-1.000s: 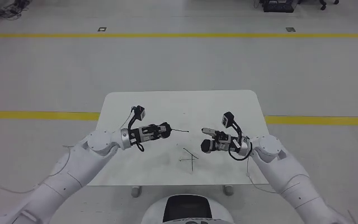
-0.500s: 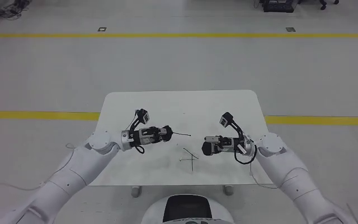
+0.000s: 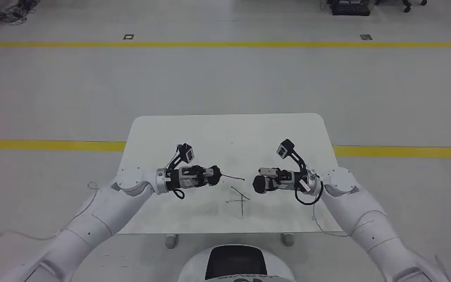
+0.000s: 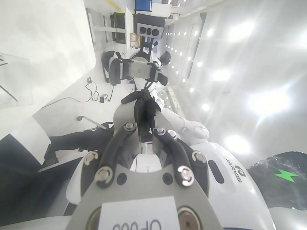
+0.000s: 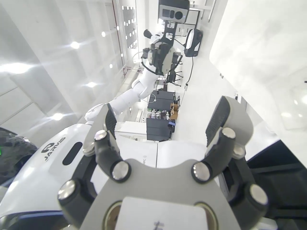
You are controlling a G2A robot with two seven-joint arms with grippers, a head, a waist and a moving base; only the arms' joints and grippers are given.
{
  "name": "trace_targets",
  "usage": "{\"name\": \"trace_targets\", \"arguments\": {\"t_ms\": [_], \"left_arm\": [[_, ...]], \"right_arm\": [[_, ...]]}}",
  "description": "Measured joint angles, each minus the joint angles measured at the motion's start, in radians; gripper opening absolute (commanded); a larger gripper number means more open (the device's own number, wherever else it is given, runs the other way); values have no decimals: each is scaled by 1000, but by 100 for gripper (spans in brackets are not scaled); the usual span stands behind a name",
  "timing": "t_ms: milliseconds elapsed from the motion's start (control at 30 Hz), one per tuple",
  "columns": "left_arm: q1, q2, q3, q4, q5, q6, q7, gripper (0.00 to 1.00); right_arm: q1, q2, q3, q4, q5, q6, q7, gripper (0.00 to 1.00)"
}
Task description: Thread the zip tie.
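left gripper [image 3: 213,173]: over the table's middle, tip facing the other arm. Jaws pinched tight on the zip tie, no visible gap.
left gripper, wrist view [image 4: 144,120]: grey metal fingers on black linkages with bright round pivot pins. Black ribbed pads [image 4: 140,120] pressed together on the strap.
zip tie [image 3: 231,175]: thin black plastic strap. One end clamped in the left gripper, the free length sticks out straight toward the right gripper, held above the table. Tip ends short of the right gripper, not touching it.
zip tie, wrist view [image 4: 134,96]: dark flat strap coming out past the fingertips. Cannot tell which end is clamped.
right gripper [image 3: 258,178]: over the table facing the left gripper, level with it, near the strap tip.
right gripper, wrist view [image 5: 163,118]: jaws spread wide, nothing held. Same grey metal fingers, black grooved pads [image 5: 215,118] facing inward.
spare ties [image 3: 239,199]: a few thin black straps lying crossed flat on the table, between the two grippers, on the robot's side of them.
table [image 3: 225,130]: white, smooth, matte top, rounded corners.
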Motion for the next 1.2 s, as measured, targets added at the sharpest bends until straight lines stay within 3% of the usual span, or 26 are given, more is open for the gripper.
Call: {"name": "trace_targets", "arguments": {"t_ms": [167,400,567,700,800,833,1200], "left_arm": [[-3,-12,7,5,12,-7,27,0],[-3,-14,3,5,20,-21,46,0],[9,-20,11,-18,21,15,63,0],[10,-27,16,-14,11,27,58,0],[8,-32,14,-4,2,30,51,0],[8,-34,13,0,-3,30,47,0],[13,-47,-2,32,-49,29,1,0]], "right_arm": [[24,-14,-15,28,33,0,35,100],[25,-14,-15,28,32,0,38,100],[11,-13,-12,9,6,7,-1,100],[9,-14,-12,8,3,1,9,100],[11,-16,-16,10,-5,0,5,55],[11,-17,-17,10,-7,0,4,48],[9,-27,-6,15,-5,0,25,37]]}}
